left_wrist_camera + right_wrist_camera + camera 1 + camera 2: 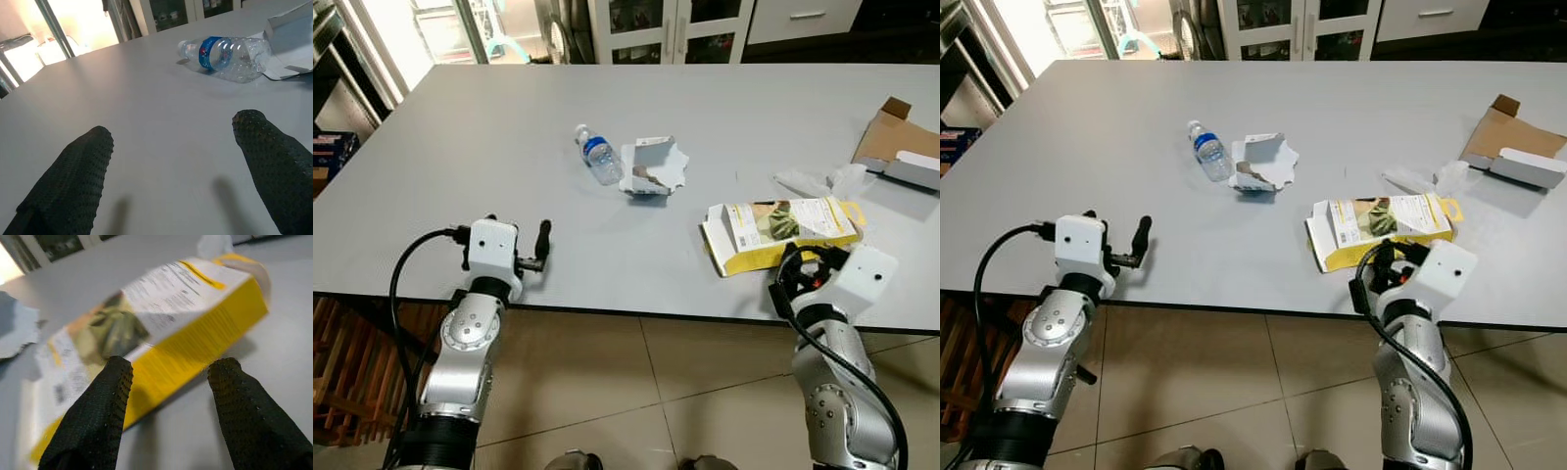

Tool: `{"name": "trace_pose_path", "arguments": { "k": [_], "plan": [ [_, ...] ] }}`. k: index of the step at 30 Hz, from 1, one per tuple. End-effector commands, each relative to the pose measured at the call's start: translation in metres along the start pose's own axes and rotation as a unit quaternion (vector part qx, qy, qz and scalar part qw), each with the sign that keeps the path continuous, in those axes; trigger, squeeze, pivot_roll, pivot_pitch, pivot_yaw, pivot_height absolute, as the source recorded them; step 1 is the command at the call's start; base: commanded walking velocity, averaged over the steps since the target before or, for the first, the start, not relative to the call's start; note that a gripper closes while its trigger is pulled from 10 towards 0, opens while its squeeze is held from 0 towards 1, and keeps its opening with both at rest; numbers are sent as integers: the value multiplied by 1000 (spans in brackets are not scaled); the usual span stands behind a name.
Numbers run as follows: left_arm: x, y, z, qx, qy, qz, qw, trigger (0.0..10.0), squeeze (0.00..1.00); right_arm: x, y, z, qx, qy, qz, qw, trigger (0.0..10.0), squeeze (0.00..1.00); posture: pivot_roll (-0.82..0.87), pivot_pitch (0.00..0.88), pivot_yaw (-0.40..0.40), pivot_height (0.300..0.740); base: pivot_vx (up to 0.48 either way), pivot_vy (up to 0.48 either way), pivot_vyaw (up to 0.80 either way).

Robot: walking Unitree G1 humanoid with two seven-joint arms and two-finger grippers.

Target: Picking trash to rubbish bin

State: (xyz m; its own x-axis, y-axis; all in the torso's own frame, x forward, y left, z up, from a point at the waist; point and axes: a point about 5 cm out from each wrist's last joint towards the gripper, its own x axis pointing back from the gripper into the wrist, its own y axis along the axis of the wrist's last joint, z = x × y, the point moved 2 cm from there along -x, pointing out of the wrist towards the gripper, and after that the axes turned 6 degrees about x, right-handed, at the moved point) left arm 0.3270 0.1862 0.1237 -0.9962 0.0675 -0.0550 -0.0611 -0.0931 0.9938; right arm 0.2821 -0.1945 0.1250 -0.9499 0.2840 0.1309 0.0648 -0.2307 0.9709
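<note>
Grey tabletop (509, 157) strewn with trash — nothing is judged to have been collected yet, and no bin can be made out. A yellow carton (781, 233) lies flat near the front edge, just ahead of the right gripper (168, 377), whose fingers are spread with nothing held. The left gripper (173, 142) is likewise parted and empty, aimed toward a plastic bottle (598, 154) beside torn white packaging (653, 165). Cardboard scraps (898, 147) lie at far right — every item is left to be picked.

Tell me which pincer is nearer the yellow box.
Right. The right pincer sits just short of the yellow box; the left pincer is far across the table.
</note>
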Motion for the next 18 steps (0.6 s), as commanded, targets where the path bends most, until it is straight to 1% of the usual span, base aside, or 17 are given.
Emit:
{"name": "trace_pose_path", "arguments": {
  "k": [1,4,7,11,18],
  "plan": [
    [3,0,2,-10,-6,4,1000,10000,0,4,-6,0,-27,-18,15,999,10000,0,-58,157,80,740,0,0,0],
    [3,0,3,-11,-6,4,1000,10000,0,4,-9,-3,-47,-30,22,998,10000,0,-55,159,82,740,0,0,0],
    [4,1,4,-13,-7,4,1000,10000,0,4,-13,-4,-47,-29,26,998,10000,0,-46,173,90,740,0,0,0],
    [8,1,6,-19,-11,8,1000,10000,0,4,-13,-1,-40,-15,23,999,10000,0,-34,189,100,740,0,0,0],
    [12,3,14,-34,-14,14,999,10000,0,4,-21,-1,-55,-12,33,998,10000,0,-4,215,117,740,0,0,0]
  ]
}}
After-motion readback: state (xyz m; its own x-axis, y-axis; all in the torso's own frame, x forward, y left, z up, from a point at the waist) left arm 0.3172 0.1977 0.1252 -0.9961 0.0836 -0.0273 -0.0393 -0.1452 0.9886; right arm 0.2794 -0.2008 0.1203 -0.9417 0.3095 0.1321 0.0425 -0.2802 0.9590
